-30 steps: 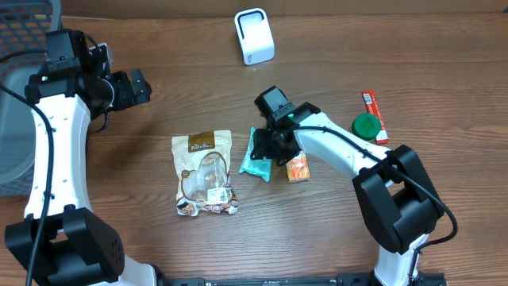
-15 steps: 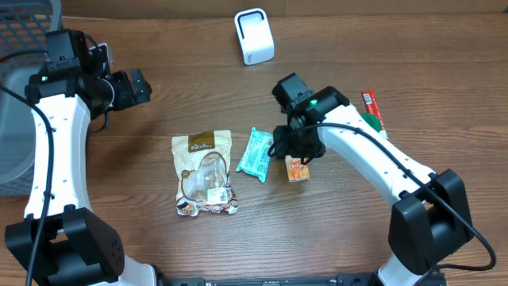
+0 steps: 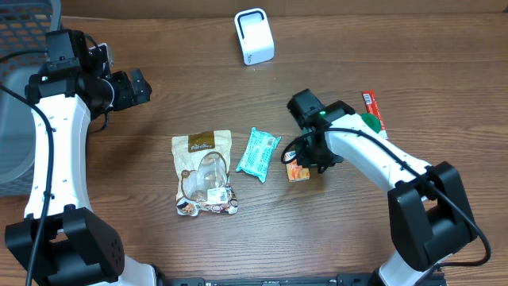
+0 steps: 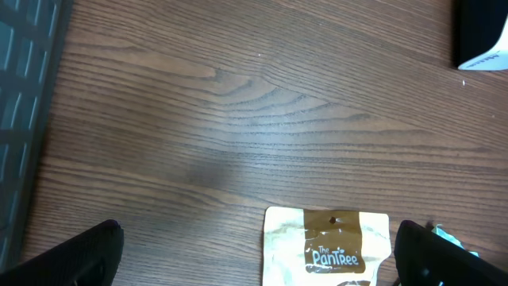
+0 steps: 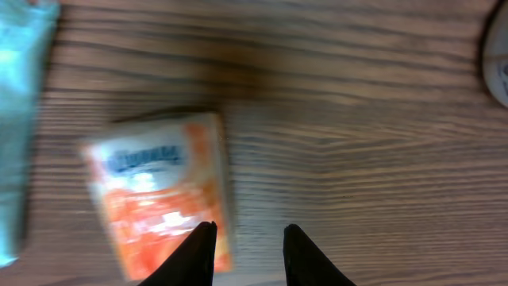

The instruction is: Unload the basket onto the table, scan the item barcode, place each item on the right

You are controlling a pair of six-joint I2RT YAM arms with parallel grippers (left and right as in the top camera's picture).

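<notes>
A small orange carton (image 3: 297, 170) lies flat on the wooden table, right of a teal packet (image 3: 258, 153). My right gripper (image 3: 308, 152) hovers just over the carton's right edge. In the right wrist view the carton (image 5: 159, 191) is blurred; the gripper (image 5: 250, 230) stands open, narrowly, with only bare wood in the gap, and its left fingertip overlaps the carton's edge. No barcode shows on the carton. The white scanner (image 3: 254, 36) stands at the back centre. My left gripper (image 3: 135, 86) is wide open above the table, far left, with a Pantree pouch (image 4: 329, 246) below it.
The Pantree pouch (image 3: 205, 172) lies left of the teal packet. A green round lid (image 3: 367, 125) and a red stick pack (image 3: 373, 111) lie behind my right arm. A grey basket (image 3: 16, 48) stands at the far left edge.
My right gripper has moved right and toward the front, off the teal packet and onto the orange carton's right edge, and its jaws have narrowed. The left arm has not moved.
</notes>
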